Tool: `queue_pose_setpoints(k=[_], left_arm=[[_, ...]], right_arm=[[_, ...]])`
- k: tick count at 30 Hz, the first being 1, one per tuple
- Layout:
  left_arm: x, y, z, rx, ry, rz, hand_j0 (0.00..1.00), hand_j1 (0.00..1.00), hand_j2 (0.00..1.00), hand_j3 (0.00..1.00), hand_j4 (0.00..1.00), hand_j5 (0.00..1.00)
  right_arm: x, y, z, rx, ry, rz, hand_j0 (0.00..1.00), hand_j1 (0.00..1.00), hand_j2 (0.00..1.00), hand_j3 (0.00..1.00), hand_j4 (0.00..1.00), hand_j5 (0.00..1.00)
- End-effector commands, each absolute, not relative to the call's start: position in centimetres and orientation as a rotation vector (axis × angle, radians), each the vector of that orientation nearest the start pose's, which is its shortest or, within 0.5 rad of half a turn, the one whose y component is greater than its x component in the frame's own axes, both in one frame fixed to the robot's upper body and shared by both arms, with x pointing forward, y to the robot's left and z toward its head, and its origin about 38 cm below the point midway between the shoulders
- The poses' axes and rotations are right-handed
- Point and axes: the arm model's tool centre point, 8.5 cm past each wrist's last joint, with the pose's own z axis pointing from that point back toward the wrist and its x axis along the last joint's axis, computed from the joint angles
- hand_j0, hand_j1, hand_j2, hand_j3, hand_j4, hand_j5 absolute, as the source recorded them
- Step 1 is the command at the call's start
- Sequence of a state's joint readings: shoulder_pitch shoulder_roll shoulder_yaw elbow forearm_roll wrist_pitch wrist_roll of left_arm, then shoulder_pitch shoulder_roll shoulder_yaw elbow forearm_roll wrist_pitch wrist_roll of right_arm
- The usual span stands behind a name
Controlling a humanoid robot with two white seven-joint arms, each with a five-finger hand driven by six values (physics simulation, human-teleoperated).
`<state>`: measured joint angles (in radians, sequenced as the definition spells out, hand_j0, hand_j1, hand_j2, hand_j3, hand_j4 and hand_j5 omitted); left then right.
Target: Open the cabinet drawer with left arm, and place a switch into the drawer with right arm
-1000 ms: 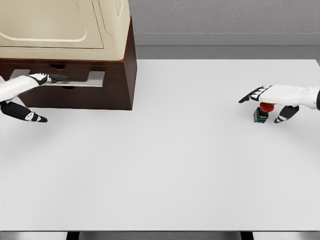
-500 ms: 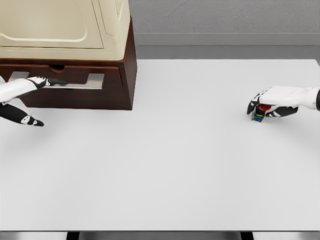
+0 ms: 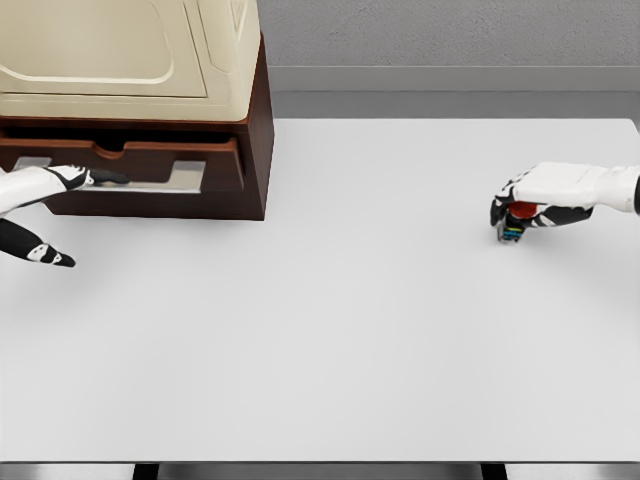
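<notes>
Pulling on the flat metal handle [image 3: 150,178], the left hand [image 3: 45,200] has its top fingers hooked over the grey bar and its thumb hanging loose below. The drawer [image 3: 130,160] has slid out a little since a second ago, and a thin dark gap now shows above its front. That means the opening has begun, but the gap looks too small yet for anything to go in.

Over on the right, the right hand [image 3: 535,200] has shut around the switch [image 3: 512,222], where a second ago its fingers were still spread beside it. The switch is held in that hand, far from the drawer.

The switch is small, with a round red cap on a dark blocky body. The cabinet [image 3: 255,150] is dark brown wood with a smooth cream box on top. The tabletop is flat, plain and white.
</notes>
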<state>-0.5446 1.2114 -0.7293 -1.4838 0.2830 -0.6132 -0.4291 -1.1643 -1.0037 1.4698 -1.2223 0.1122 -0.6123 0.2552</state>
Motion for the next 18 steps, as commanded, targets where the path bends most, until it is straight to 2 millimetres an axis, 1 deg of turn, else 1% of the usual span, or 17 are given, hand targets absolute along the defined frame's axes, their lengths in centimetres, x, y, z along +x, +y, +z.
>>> queue_pose_setpoints(k=[1, 5, 10, 13, 18], left_arm=[[37.9, 40.7, 25.1, 0.113, -1.509, -1.605, 1.00, 1.00, 1.00, 1.00, 1.00, 1.00], [37.5, 41.0, 25.6, 0.114, -1.505, -1.605, 1.00, 1.00, 1.00, 1.00, 1.00, 1.00], [37.2, 40.8, 25.3, 0.090, -1.502, -1.604, 1.00, 1.00, 1.00, 1.00, 1.00, 1.00], [37.1, 40.7, 25.0, 0.080, -1.495, -1.600, 1.00, 1.00, 1.00, 1.00, 1.00, 1.00], [36.6, 40.9, 25.3, 0.072, -1.490, -1.597, 1.00, 1.00, 1.00, 1.00, 1.00, 1.00]], right_arm=[[45.1, -35.4, 22.0, -0.332, -1.259, 2.076, 0.54, 0.54, 0.54, 0.54, 0.54, 0.54], [44.7, -34.4, 22.9, -0.325, -1.304, 2.089, 0.54, 0.54, 0.54, 0.54, 0.54, 0.54], [44.3, -32.9, 23.7, -0.303, -1.368, 2.100, 0.53, 0.53, 0.53, 0.53, 0.53, 0.53], [44.2, -32.4, 23.6, -0.290, -1.382, 2.102, 0.51, 0.51, 0.51, 0.51, 0.51, 0.51], [44.1, -31.6, 23.8, -0.253, -1.419, 2.076, 0.51, 0.51, 0.51, 0.51, 0.51, 0.51]])
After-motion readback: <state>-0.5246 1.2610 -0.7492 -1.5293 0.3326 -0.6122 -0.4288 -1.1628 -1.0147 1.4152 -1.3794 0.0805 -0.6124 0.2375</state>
